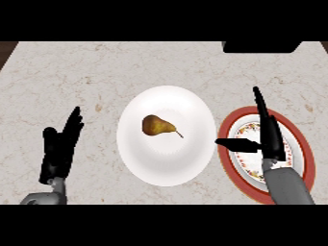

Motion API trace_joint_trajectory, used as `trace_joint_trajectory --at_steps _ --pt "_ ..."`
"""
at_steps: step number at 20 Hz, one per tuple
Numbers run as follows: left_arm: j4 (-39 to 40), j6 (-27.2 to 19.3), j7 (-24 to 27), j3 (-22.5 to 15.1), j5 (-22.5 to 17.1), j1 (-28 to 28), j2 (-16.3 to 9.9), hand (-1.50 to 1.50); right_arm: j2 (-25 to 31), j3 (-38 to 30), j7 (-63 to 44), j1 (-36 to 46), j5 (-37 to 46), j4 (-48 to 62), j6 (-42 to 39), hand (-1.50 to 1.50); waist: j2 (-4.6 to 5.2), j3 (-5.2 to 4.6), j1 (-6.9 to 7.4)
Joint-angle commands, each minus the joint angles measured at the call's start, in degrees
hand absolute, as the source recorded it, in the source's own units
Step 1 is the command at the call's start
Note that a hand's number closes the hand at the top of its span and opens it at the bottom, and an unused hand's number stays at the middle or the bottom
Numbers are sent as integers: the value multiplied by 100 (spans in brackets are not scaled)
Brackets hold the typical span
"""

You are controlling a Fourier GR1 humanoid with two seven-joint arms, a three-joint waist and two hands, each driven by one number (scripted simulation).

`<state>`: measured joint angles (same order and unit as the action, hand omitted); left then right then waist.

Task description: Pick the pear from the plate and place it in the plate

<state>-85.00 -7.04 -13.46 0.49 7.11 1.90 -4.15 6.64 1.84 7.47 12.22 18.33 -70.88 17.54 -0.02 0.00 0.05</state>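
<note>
— Nearest us, what are the hands doing?

— The right robot hand (269, 134) hangs over the red-rimmed plate (228, 126), fingers straight, thumb out toward the white plate, holding nothing. The left robot hand (58, 149) rests at the left, fingers up and relaxed, also holding nothing.

— And the fruit?

— Farther in, the pear (157, 125) lies on its side on the white plate (166, 163), stem toward the right hand. Both plates sit close together on the marble tabletop (88, 72), likely so the carry is short. A dark object (261, 46) sits at the far edge.
</note>
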Motion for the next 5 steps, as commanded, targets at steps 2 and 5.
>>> trace_joint_trajectory --at_steps 2,5 --pt "-7 -119 73 -19 65 -40 137 0 18 -299 519 -133 -56 401 64 -150 2 0 3" --pt "87 -88 103 -38 117 -46 130 0 211 -312 302 -286 64 114 -87 -150 0 0 -2"
